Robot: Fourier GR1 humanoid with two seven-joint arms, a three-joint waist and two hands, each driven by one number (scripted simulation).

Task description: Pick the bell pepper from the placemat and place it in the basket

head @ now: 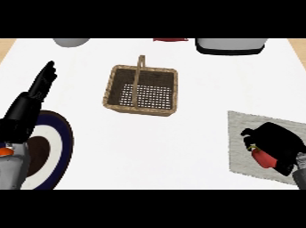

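A red bell pepper (264,158) lies on the grey placemat (247,122) at the right. My right hand (280,140) is on top of it, fingers curled round it, so only the pepper's lower red part shows. The woven basket (119,75) with its upright handle stands in the middle of the white counter, nothing inside it. My left hand (34,95) rests at the left with fingers straight, pointing away from me, holding nothing.
A dark-rimmed plate (57,142) lies under my left forearm at the lower left. Along the far edge stand a grey bowl (72,42), a small red thing (169,39) and a white-and-black appliance (230,45).
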